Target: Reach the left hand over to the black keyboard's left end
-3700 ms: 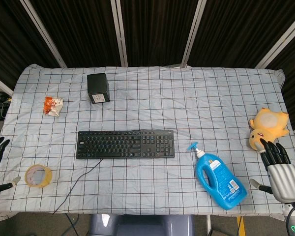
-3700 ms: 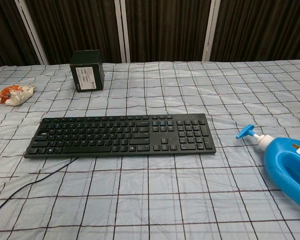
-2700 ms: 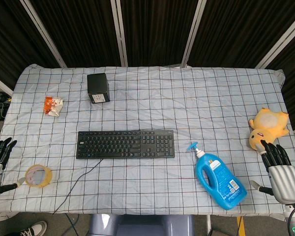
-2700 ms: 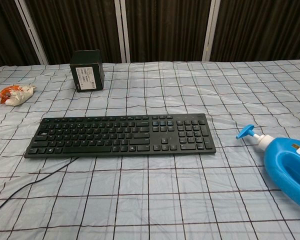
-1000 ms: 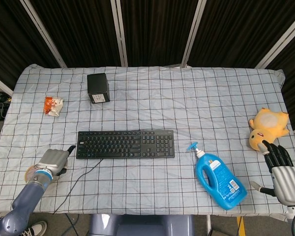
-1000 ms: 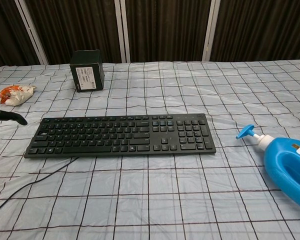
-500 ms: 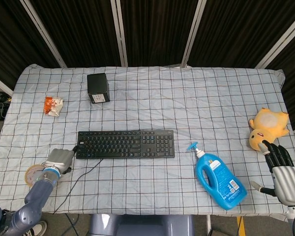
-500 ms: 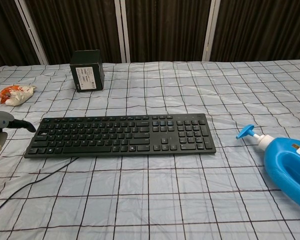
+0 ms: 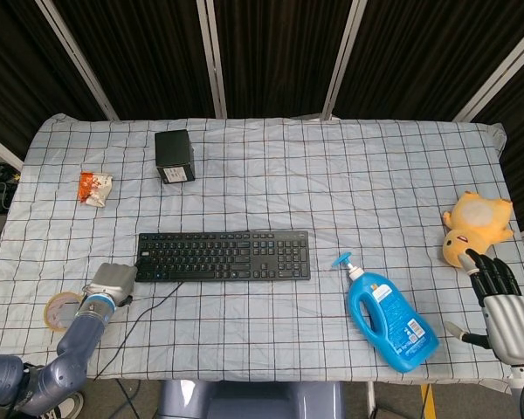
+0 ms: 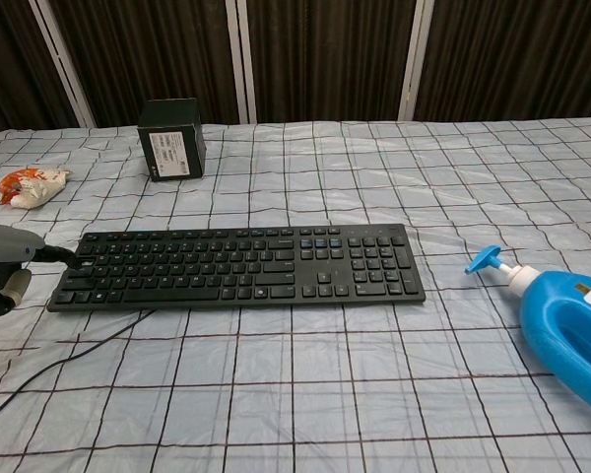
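The black keyboard lies flat on the checked cloth left of the table's middle, and the chest view shows it too. My left hand sits just off its left end near the front corner. In the chest view that left hand comes in from the left edge, and a dark fingertip reaches the keyboard's left end. It holds nothing. My right hand is held above the table's front right corner, fingers straight and apart, empty.
The keyboard's cable trails off toward the front edge. A tape roll lies left of my left hand. A snack packet and a black box sit farther back. A blue pump bottle and a yellow plush are on the right.
My left arm has swung in from the table's left edge, past the tape roll, up to the keyboard's left end. The right hand has stayed still.
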Controlling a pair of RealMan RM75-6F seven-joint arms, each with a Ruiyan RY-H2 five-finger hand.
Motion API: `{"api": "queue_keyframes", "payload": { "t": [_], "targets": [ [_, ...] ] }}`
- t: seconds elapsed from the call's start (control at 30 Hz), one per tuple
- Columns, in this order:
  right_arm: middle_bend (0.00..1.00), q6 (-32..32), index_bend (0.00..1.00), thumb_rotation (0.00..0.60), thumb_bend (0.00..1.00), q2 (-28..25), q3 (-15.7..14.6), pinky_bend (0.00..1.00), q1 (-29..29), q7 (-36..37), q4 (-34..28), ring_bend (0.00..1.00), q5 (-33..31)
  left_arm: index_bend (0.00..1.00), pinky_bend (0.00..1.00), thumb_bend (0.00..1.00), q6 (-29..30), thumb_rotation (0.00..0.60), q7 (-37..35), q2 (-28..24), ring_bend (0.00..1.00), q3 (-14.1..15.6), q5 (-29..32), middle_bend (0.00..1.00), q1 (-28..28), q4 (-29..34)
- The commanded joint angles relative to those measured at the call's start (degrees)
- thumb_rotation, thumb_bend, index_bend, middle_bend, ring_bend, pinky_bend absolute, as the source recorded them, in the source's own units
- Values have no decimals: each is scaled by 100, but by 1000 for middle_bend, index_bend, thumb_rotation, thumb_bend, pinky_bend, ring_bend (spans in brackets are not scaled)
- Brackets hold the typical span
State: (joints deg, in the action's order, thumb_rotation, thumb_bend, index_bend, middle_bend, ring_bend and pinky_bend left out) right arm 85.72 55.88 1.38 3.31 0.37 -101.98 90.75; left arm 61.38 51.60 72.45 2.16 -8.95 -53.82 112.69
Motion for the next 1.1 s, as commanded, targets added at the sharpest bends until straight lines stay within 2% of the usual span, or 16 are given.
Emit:
{"api": "queue_keyframes", "payload": {
  "t": [0.03,0.4,0.77,1.0,1.1],
  "targets": [
    [0,-5,2,600,57,-2,-1,0,-2,8,-9,0,-8,11,506,1000,7,600,-15,38,706,19,21,818,-26,-52],
    [0,-2,2,600,58,-1,-22,0,-11,-19,-26,0,26,15,506,1000,-103,600,-1,297,706,123,253,818,-155,-337],
    [0,-14,2,600,57,5,-28,0,-15,-37,-39,0,13,22,507,1000,-106,600,-152,228,706,202,97,818,-145,-212],
    [0,-19,2,600,57,0,-19,0,-16,-25,-38,0,-16,29,506,1000,-13,600,-389,2,706,132,-268,818,-103,82],
    [0,-27,2,600,57,-4,-18,0,-15,-24,-38,0,-25,36,506,1000,177,600,-781,-396,704,-27,-786,817,50,581]
  ]
}}
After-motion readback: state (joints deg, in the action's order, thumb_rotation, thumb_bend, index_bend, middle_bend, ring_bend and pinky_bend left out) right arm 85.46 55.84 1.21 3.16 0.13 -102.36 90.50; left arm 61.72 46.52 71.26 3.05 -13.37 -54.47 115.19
